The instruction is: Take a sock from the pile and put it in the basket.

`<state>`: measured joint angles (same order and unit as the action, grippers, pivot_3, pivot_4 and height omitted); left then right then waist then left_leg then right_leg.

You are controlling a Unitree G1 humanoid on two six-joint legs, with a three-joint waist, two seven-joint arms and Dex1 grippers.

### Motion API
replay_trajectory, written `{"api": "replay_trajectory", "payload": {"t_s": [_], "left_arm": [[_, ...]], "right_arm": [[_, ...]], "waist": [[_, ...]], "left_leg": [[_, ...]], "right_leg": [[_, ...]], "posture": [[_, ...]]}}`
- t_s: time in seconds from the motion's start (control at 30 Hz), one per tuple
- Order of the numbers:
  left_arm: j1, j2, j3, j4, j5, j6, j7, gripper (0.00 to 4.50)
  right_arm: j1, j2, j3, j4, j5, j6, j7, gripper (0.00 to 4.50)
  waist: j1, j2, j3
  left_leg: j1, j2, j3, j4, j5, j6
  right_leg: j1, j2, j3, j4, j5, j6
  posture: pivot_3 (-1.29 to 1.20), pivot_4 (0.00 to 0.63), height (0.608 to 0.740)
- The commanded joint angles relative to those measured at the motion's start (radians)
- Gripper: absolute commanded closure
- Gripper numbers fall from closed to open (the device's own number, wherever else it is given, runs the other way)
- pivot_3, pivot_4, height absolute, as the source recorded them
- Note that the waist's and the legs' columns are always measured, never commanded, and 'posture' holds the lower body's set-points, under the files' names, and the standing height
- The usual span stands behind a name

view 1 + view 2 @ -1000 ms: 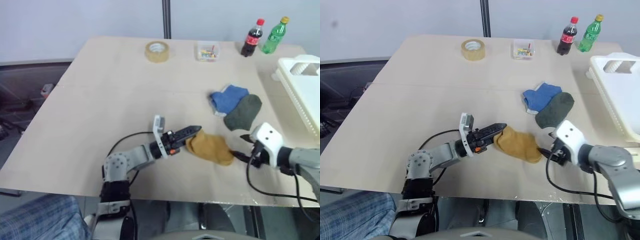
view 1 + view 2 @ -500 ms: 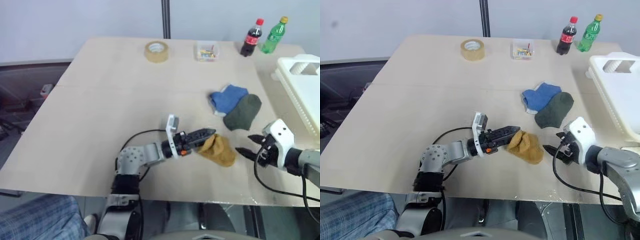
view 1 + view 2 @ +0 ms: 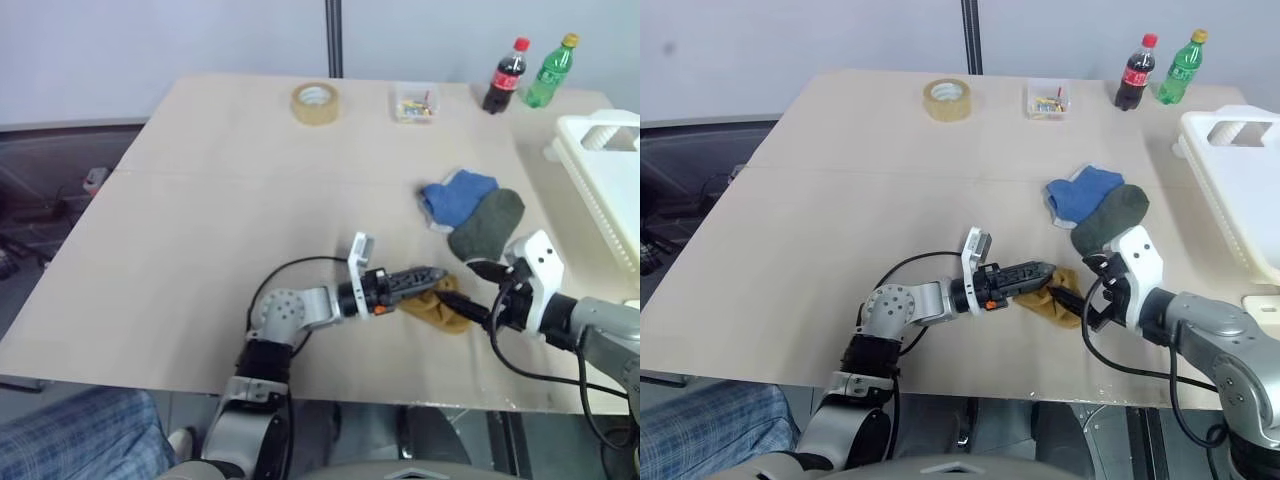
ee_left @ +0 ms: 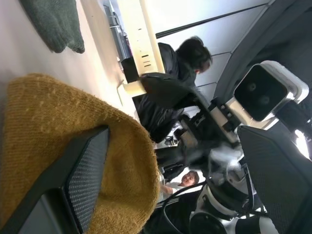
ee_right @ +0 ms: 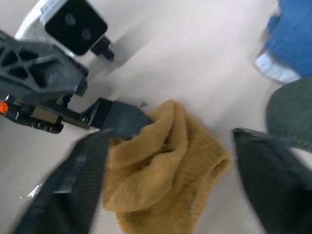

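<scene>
Nearby, blue sock [image 3: 455, 196] and green sock [image 3: 486, 224] overlap — basket [image 3: 608, 175] beyond.

No lettering can be read anywhere: the red label on the cola bottle [image 3: 504, 76] and the label on the green bottle [image 3: 549, 71] are both too small to make out.

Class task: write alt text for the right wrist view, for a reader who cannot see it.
A crumpled mustard sock lies on a pale table between the right gripper's open black fingers. The left gripper presses into the sock's far side; blue and dark green socks lie beyond.
</scene>
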<state>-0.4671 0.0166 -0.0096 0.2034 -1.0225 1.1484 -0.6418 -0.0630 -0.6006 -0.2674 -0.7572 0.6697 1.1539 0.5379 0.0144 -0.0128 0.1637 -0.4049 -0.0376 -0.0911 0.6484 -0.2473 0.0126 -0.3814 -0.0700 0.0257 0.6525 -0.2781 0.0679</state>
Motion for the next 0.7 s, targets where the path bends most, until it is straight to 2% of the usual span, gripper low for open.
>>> {"api": "replay_trajectory", "payload": {"t_s": [0.03,0.33,0.7], "left_arm": [[-0.007,-0.013,-0.006,0.006,0.016,-0.006,-0.033,0.00],[-0.003,-0.015,0.006,-0.003,0.039,0.003,-0.048,0.00],[-0.004,-0.011,0.019,-0.006,0.047,0.006,-0.049,0.00]], "right_arm": [[-0.024,0.019,0.026,-0.019,0.001,-0.032,-0.043,0.05],[-0.028,-0.015,0.151,0.042,-0.120,-0.089,-0.121,0.05],[0.034,-0.056,0.139,0.057,-0.110,-0.024,-0.113,0.05]], "waist": [[-0.001,0.000,0.000],[-0.001,0.000,0.000],[-0.002,0.000,0.000]], "left_leg": [[0.000,0.000,0.000,0.000,0.000,0.000],[0.002,0.000,0.001,0.001,0.000,0.000],[0.003,0.000,0.001,0.002,0.000,0.001]], "right_leg": [[0.000,0.000,0.000,0.000,0.000,0.000],[0.000,0.000,0.001,0.005,0.000,0.000],[0.001,0.000,0.001,0.005,0.000,0.000]], "posture": [[0.00,0.150,0.738],[0.00,0.150,0.738],[0.00,0.150,0.738]]}}
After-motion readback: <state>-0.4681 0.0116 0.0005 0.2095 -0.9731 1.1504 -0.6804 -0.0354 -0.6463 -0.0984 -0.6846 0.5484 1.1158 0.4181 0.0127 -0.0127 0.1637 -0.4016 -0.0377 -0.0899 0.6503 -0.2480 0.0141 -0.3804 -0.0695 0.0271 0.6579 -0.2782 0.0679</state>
